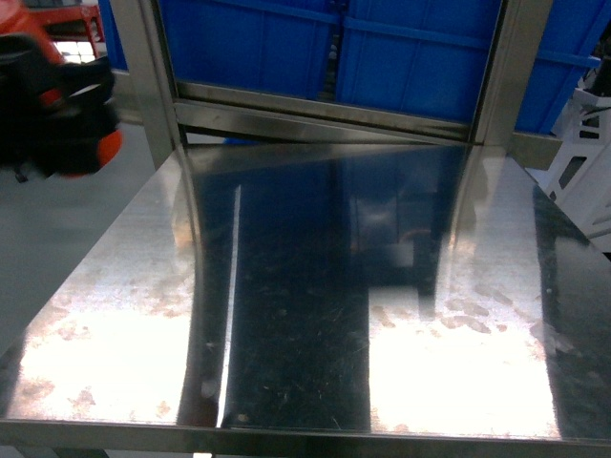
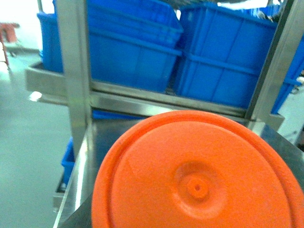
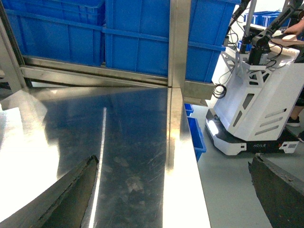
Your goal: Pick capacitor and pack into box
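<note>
capacitor (image 2: 197, 175) at left gripper (image 1: 88, 129) tip (grip blurred)

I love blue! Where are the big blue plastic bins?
In the head view, the blue plastic bins sit side by side on the steel shelf at the back, behind the shiny metal table.

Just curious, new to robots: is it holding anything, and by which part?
Probably the capacitor, at the left gripper; where it is gripped is hidden. The right gripper holds nothing.

A big orange round thing (image 2: 197, 175) fills the space right before the left jaws, cut off below. Left arm (image 1: 57, 95) looks blurry.
</note>
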